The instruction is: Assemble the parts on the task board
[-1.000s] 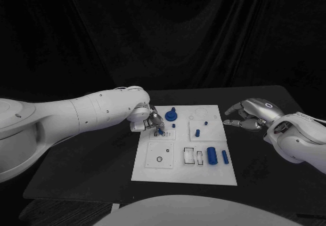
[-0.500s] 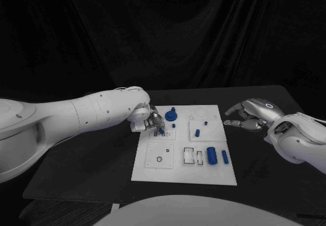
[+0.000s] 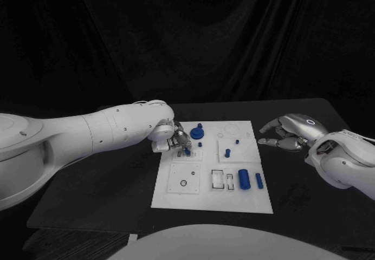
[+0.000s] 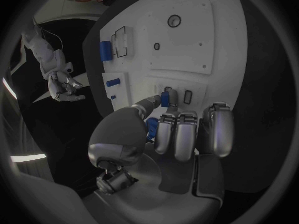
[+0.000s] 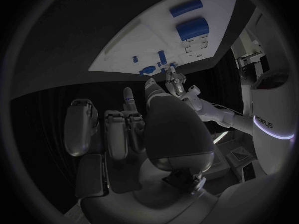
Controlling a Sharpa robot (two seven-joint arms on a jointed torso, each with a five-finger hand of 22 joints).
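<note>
The white task board (image 3: 211,195) lies mid-table. My left hand (image 3: 173,138) hovers over its far-left corner and pinches a small blue piece (image 4: 165,99) between thumb and a finger, just above a slotted panel (image 4: 187,95). A blue knob (image 3: 197,130) stands beside the left hand. Short blue pegs (image 3: 227,153) stand near the board's middle. A thick blue cylinder (image 3: 244,179) and a slim one (image 3: 258,181) lie at the near right. My right hand (image 3: 285,133) hangs just off the board's right edge, fingers loosely bent and apart, holding nothing.
A near-left panel (image 3: 184,179) on the board has small round holes, and rectangular slots (image 3: 222,180) sit beside the cylinders. Black table (image 3: 102,189) surrounds the board on all sides. The board (image 5: 162,40) and my left hand (image 5: 174,82) are also seen from the right wrist.
My left hand's fingertips have edged slightly to the right over the board with the small blue piece. The right hand has stayed where it was.
</note>
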